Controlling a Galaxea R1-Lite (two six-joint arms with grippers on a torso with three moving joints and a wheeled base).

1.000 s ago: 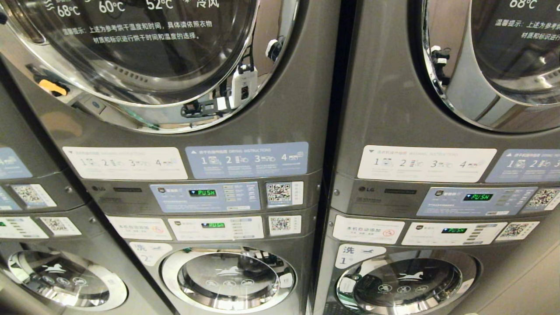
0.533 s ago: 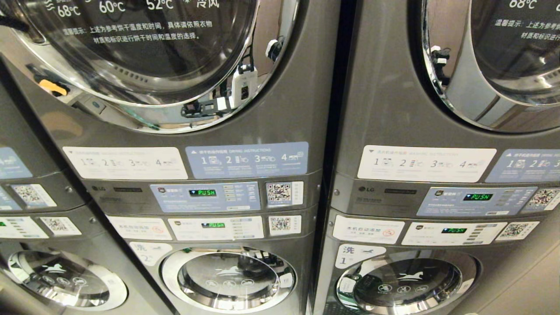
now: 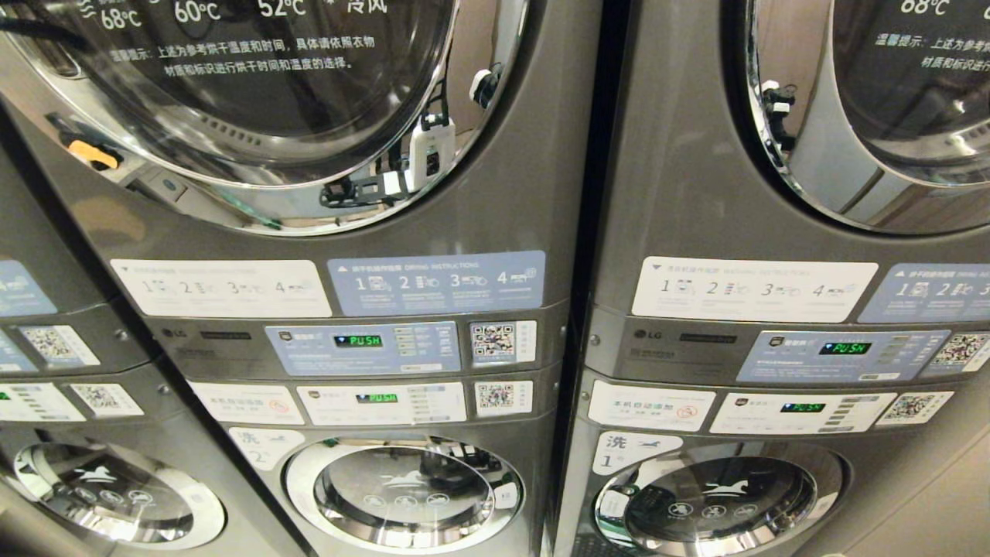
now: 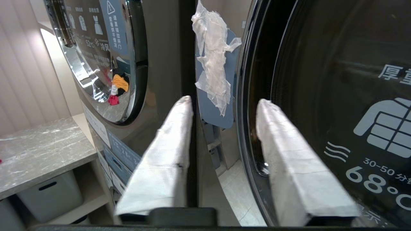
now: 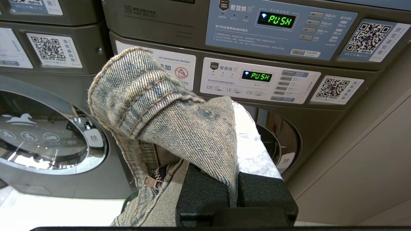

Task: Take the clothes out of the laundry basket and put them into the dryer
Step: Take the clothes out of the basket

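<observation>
Up front, the head view shows only stacked grey machines: dryer door (image 3: 247, 100) above, washer door (image 3: 406, 495) below, neither arm present. Next, the left wrist view: the left gripper (image 4: 224, 102) hangs with fingers (image 4: 167, 150) apart, empty, at the dryer door's edge (a marble counter (image 4: 38, 150) sits far left). Lastly, the right gripper (image 5: 236, 154) pinches washed-out jeans (image 5: 167, 118) before a washer's control panel (image 5: 257, 80).

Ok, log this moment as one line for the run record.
left claw: open, at dryer door edge | right claw: shut on denim garment, before washer panels | basket: out of view | clothes loaded: not shown
</observation>
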